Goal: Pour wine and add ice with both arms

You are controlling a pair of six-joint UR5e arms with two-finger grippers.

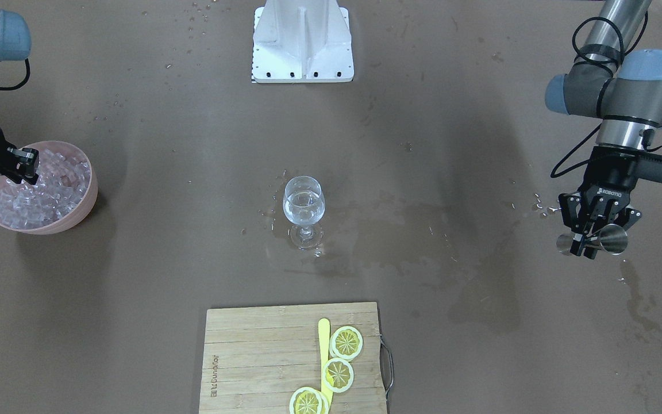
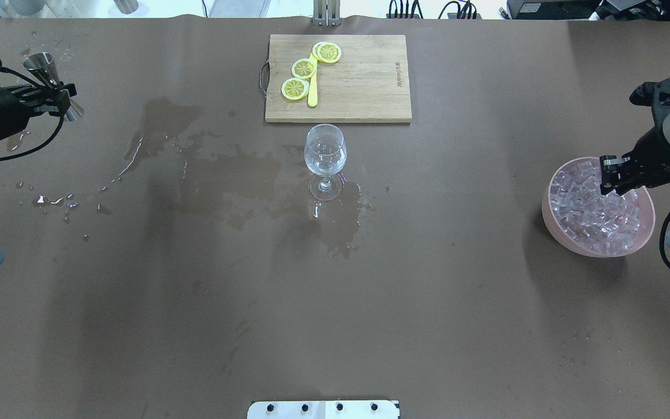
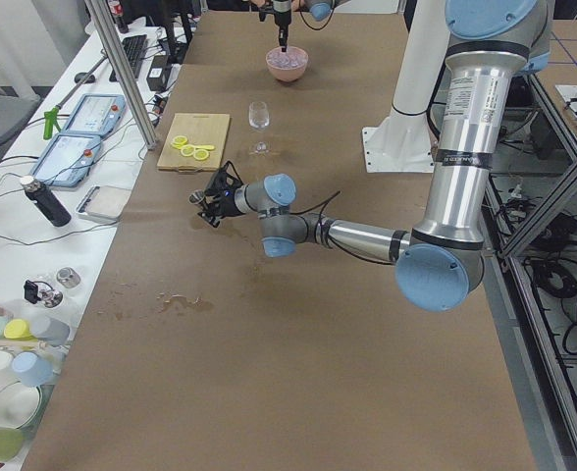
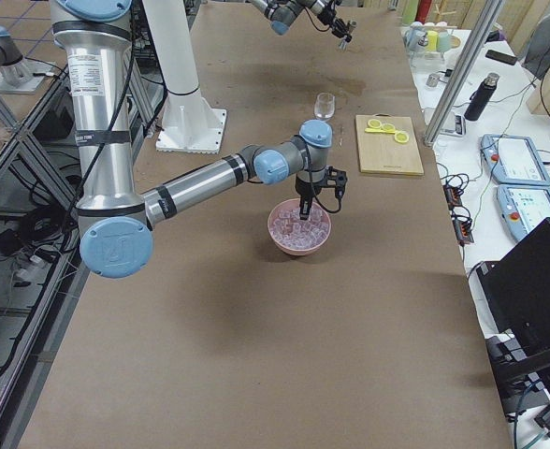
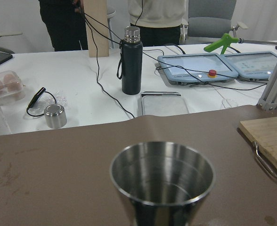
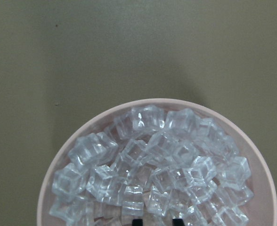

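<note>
A stemmed wine glass stands mid-table with a little clear wine in it; it also shows in the overhead view. My left gripper is shut on a steel jigger, held tilted far to the glass's side; the overhead view shows the gripper and the jigger, and the left wrist view shows the jigger's cup. My right gripper is just above a pink bowl of ice. Its fingertips stand narrowly apart with a cube between them.
A wooden cutting board with three lemon slices and a yellow stick lies beyond the glass. The white stand is at the robot's side. Wet patches spread around the glass and toward the left arm.
</note>
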